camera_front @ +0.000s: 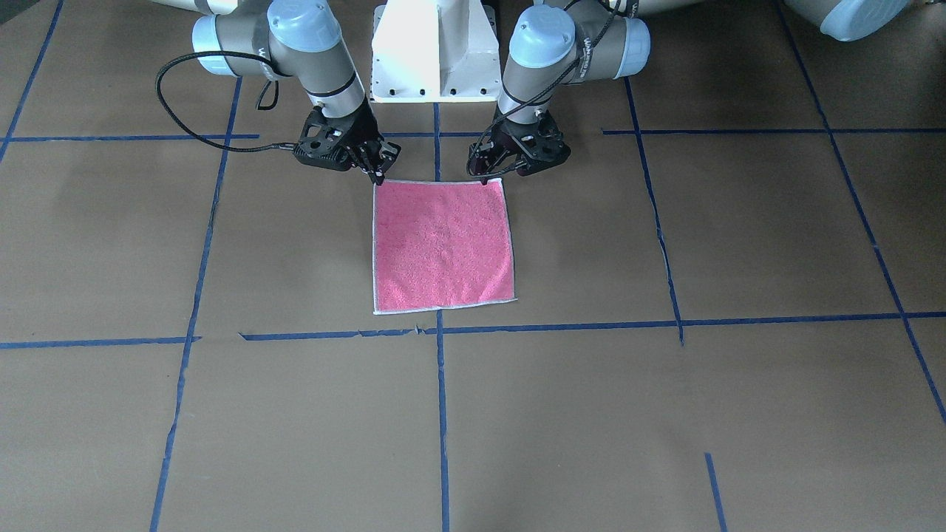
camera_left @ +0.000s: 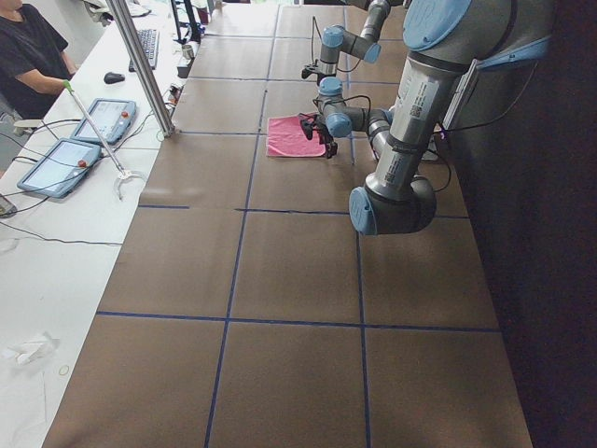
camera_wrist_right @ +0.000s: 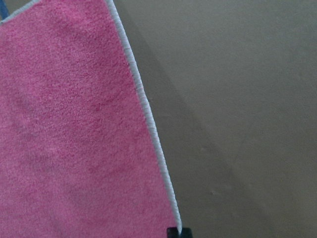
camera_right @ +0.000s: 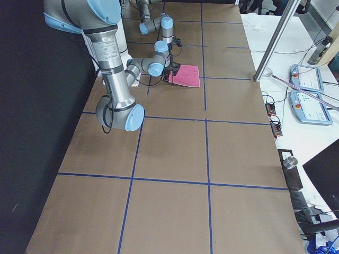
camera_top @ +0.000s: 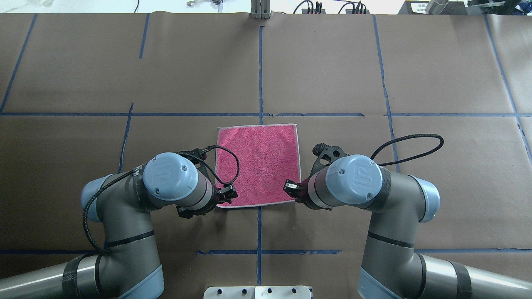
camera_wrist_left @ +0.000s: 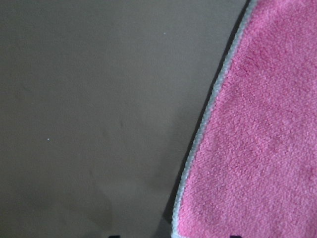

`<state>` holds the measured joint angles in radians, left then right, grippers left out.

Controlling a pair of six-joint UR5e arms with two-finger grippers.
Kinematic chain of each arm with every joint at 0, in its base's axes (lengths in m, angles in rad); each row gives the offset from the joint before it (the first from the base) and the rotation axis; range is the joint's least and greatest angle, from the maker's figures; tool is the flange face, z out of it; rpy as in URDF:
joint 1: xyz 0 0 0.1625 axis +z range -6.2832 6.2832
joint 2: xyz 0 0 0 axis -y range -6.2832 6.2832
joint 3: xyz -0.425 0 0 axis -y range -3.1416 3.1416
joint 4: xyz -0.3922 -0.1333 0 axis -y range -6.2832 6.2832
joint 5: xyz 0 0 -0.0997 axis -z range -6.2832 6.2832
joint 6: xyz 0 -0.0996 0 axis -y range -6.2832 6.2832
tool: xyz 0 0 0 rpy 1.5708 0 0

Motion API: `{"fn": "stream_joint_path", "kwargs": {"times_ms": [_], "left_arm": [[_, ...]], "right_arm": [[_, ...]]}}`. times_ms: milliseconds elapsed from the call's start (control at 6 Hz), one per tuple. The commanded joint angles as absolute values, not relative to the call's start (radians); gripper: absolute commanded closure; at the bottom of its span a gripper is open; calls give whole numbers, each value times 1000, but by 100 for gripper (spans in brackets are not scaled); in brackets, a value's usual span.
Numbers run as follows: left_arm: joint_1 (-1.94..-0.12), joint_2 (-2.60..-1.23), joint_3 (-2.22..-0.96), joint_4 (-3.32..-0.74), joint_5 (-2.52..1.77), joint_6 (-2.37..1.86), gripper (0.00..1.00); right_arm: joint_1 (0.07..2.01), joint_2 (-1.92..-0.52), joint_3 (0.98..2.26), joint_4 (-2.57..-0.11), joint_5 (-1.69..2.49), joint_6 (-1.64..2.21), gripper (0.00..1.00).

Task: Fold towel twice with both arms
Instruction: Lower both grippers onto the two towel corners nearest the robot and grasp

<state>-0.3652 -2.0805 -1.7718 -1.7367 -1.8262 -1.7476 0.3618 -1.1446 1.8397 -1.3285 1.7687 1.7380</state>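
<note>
Front cam: the towel (camera_front: 442, 244) lies flat, pink side up, on the brown table (camera_front: 739, 244), just in front of the robot's base. L gripper (camera_front: 485, 178) sits at one corner on the robot's side, R gripper (camera_front: 378, 176) at the other. All the rest of the towel lies away from the robot, so the fold prob. has to go that way: near edge over to far edge.

Overhead cam: the towel (camera_top: 259, 164) is between the two arms and approx square, so there is no long side to pick. L gripper (camera_top: 226, 194) and R gripper (camera_top: 292, 187) are each at a corner of the edge nearest the robot. Both are just as close.

Left side cam: the towel (camera_left: 289, 138) is small and far off, w/ both grippers by its robot-side edge. Too small to tell more.

Right side cam: the towel (camera_right: 186, 75) looks much the same, far off, grippers at the robot-side edge.

L wrist cam: the towel (camera_wrist_left: 257, 148) fills the right part. Its hem runs down to a corner at the bottom. Two tiny dark tips show there, one each side of the corner, so the L jaws look open w/ the corner between them.

R wrist cam: the towel (camera_wrist_right: 74, 124) fills the left part. Two dark tips, close together, touch its bottom corner. The R jaws look shut, pinching the corner.
</note>
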Motion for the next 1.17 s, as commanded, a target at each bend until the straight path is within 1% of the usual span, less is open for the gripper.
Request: {"fn": "stream_joint_path", "kwargs": {"times_ms": [0,500,667,833,1000], "left_arm": [[-365,-2086,-1770,-1740,-1825,-1749,49],[-365,-2086,-1749,-1744,-1825,-1746,48],[-365,-2088,-1750,-1743,-1825,-1747,54],[-365,-2088,-1750,-1743,-1825,-1747,78],[-365,-2088,-1749,-1744,-1825,-1749,95]], "right_arm": [[360,-1146,1841,-1328,1769,1738,95],[360,-1146,1841,-1330,1769,1738,94],[360,-1147,1841,-1330,1769,1738,94],[360,-1147,1841,-1328,1769,1738,94],[360,-1147,1841,-1328,1769,1738,94]]}}
